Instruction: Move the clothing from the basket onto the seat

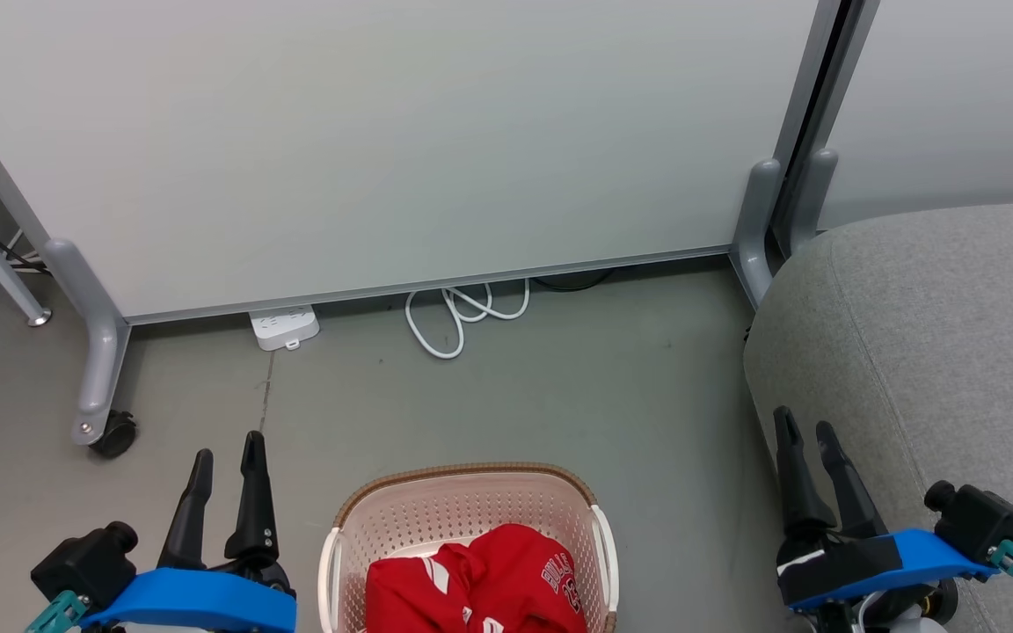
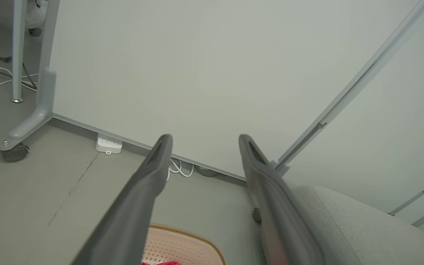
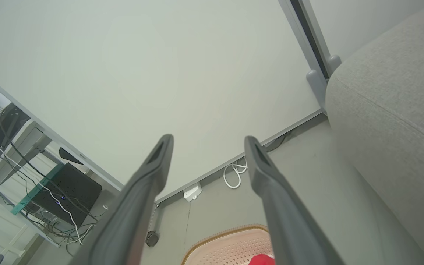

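Note:
Red clothing [image 1: 480,582] with white stripes and white lettering lies bunched in the cream basket [image 1: 436,510] at the bottom middle of the head view. The basket's brown rim [image 2: 193,235] and a sliver of red clothing [image 2: 162,262] also show low in the left wrist view, and the basket [image 3: 226,246] shows low in the right wrist view. The light-grey seat [image 1: 929,352] fills the right side. My left gripper [image 1: 227,462] stands open to the left of the basket, above the floor. My right gripper [image 1: 807,432] is open in front of the seat's edge. Both hold nothing.
A pale partition panel [image 1: 383,141] on grey wheeled feet [image 1: 102,413] stands behind the basket. A white power strip [image 1: 285,327] and looped white cable [image 1: 462,312] lie at its base. Bare grey floor [image 1: 559,387] lies between the basket and the panel.

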Controlling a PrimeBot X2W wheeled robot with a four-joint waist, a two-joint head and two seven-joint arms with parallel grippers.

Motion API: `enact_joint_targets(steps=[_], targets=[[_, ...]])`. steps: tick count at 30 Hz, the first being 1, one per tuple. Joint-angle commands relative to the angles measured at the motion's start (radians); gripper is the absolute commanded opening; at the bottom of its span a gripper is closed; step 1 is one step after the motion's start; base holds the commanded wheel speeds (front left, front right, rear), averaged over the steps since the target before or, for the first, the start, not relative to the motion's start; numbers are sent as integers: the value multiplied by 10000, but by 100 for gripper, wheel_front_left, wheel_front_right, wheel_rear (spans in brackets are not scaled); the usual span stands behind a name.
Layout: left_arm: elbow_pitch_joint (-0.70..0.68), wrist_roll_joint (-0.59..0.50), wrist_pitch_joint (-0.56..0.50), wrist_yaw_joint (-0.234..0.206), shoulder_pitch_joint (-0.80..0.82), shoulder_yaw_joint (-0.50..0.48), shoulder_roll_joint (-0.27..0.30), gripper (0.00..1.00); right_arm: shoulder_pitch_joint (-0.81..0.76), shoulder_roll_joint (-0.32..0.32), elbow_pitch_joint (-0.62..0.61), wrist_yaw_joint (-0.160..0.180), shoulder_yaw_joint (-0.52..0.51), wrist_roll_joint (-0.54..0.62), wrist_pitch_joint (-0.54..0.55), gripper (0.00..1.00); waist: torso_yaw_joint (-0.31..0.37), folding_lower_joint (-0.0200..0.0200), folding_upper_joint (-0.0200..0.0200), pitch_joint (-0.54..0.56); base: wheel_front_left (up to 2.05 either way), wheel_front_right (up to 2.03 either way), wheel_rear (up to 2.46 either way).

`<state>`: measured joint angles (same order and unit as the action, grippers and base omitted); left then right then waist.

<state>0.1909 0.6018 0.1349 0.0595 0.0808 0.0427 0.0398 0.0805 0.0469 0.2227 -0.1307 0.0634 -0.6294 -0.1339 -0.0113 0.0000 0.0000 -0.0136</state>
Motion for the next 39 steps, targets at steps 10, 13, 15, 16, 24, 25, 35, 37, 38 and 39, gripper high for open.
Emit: enact_joint_targets(steps=[10,13,15,16,24,25,35,37,38,39], targets=[[-113,-1099,302,-67,248,152,93,100,283,42,-44,0,194,1113,-302,100,-13,0,0,-17,0,0,0],[-118,-1395,373,-84,259,192,94,100,293,43,-45,0,221,1413,-387,100,-15,0,0,-21,0,0,0],[-123,-1582,427,-87,262,216,94,100,297,43,-56,0,229,1613,-431,100,-16,0,0,-27,0,0,0],[-127,-1667,456,-86,262,230,95,100,294,44,-60,0,231,1704,-453,100,-18,0,0,-30,0,0,0],[-150,-2348,633,-107,263,324,104,100,259,45,-31,0,271,2407,-632,100,-22,0,0,-31,0,0,0],[-146,-2429,653,-108,252,336,105,100,256,46,-29,0,279,2496,-654,100,-20,0,0,-28,0,0,0],[-87,-3104,869,-135,243,452,114,100,243,48,34,0,301,3313,-878,100,-23,0,0,-24,0,0,0],[-74,-3223,906,-134,243,468,117,100,241,49,49,0,305,3464,-915,100,-25,0,0,-22,0,0,0],[-69,-3287,919,-136,242,476,118,100,237,49,64,0,306,3519,-931,100,-27,0,0,-22,0,0,0],[-58,-3346,948,-135,237,488,119,100,235,48,73,0,305,3548,-960,100,-30,0,0,-23,0,0,0]])
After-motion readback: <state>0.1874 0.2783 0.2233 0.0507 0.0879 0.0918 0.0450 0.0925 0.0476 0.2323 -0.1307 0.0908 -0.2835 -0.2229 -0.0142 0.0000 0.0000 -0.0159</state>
